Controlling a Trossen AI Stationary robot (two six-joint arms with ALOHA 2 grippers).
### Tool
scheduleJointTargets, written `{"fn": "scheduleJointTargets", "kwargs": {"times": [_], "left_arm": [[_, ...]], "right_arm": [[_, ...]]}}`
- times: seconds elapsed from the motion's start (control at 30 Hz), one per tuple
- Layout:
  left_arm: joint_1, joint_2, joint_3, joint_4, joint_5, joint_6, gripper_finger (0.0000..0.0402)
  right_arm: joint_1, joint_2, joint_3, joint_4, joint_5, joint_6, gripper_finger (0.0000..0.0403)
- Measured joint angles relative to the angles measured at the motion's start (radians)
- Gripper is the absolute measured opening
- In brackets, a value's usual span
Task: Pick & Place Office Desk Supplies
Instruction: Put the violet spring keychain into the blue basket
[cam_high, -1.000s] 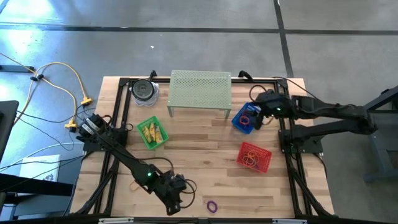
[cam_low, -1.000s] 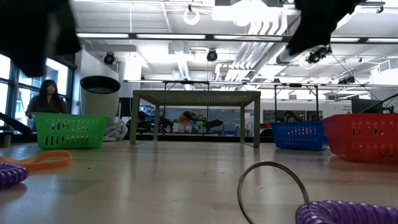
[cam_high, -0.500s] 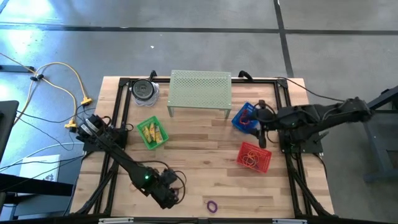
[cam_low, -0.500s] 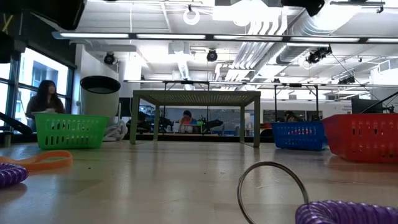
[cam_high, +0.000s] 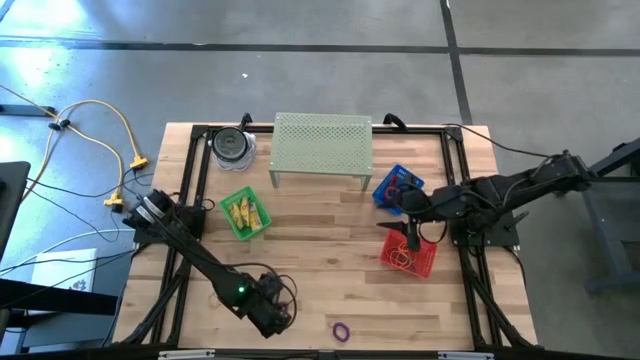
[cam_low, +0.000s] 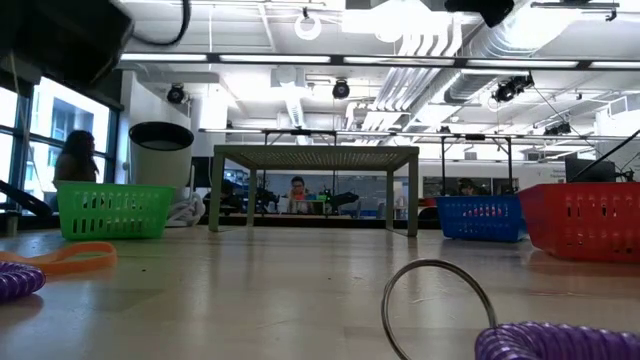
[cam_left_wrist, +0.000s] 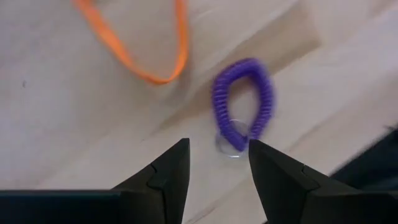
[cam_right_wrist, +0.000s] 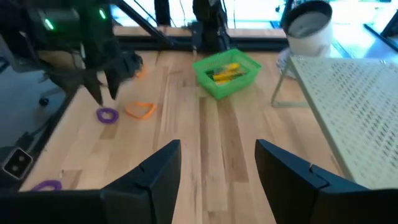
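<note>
The left pincer (cam_left_wrist: 214, 165) hangs low over the bench (cam_high: 310, 260), fingers apart, just above a purple coil band (cam_left_wrist: 242, 102) lying beside an orange band (cam_left_wrist: 146, 56). The right pincer (cam_high: 412, 238), fingers apart and empty, hovers over the red basket (cam_high: 425, 262).

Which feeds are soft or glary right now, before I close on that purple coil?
Left wrist view: purple coil and orange band are motion-smeared. Low view: the nearest coil is out of focus, and ceiling lights glare. High view: evenly lit, with floor glare at upper left.
</note>
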Motion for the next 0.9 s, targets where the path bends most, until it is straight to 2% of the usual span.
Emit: {"fn": "scheduleJointTargets", "kwargs": {"times": [0.17,0.4,0.67,0.9], "left_arm": [[0.002,0.041,0.000,0.027,0.040,-0.026,0.0158],[0.008,0.036,0.001,0.081,-0.015,-0.006,0.0158],[0.017,0.056,0.002,0.060,-0.022,-0.092,0.0158],[0.036,0.085,0.004,0.078,0.024,-0.062,0.0158]], "right_arm": [[0.017,0.004,0.000,0.024,0.000,-0.042,0.0193],[0.037,0.004,0.000,0.039,0.000,-0.042,0.0193],[0.066,0.011,0.000,0.040,-0.001,-0.040,0.0193],[0.088,0.014,0.000,0.046,-0.014,-0.040,0.0193]]}}
